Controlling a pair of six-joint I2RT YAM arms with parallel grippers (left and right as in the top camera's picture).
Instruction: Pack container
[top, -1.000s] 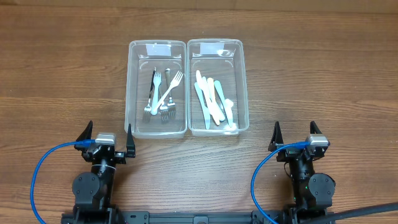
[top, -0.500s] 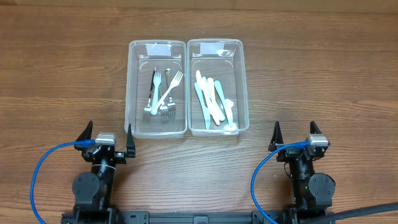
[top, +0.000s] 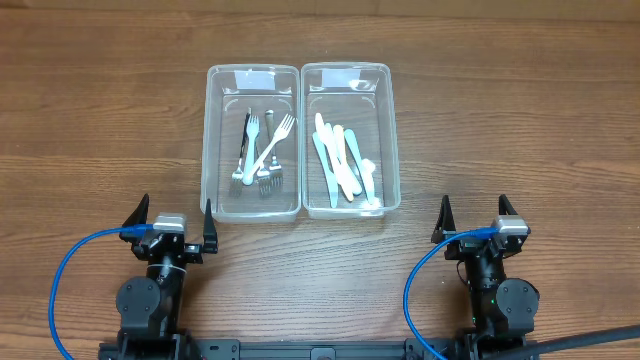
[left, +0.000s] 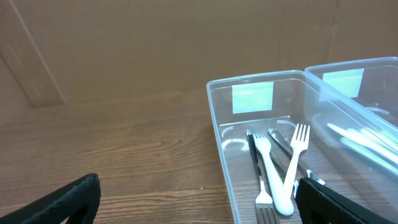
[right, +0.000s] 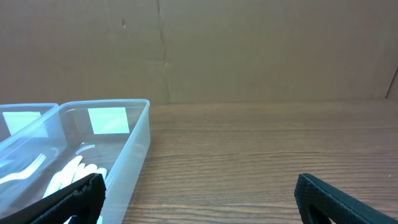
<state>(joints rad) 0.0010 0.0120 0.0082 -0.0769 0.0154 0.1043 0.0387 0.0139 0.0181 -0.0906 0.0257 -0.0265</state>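
Note:
Two clear plastic containers stand side by side at the table's middle. The left container (top: 213, 140) holds several forks (top: 262, 150), white and metal; it also shows in the left wrist view (left: 219, 134) with its forks (left: 277, 171). The right container (top: 391, 135) holds several pale plastic knives (top: 342, 165); it shows in the right wrist view (right: 134, 146). My left gripper (top: 172, 220) is open and empty, near the front left of the left container. My right gripper (top: 475, 217) is open and empty, to the front right of the right container.
The table is brown wood. Blue cables (top: 70, 270) loop from both grippers back to the front edge. A brown cardboard wall (right: 249, 50) stands behind the table.

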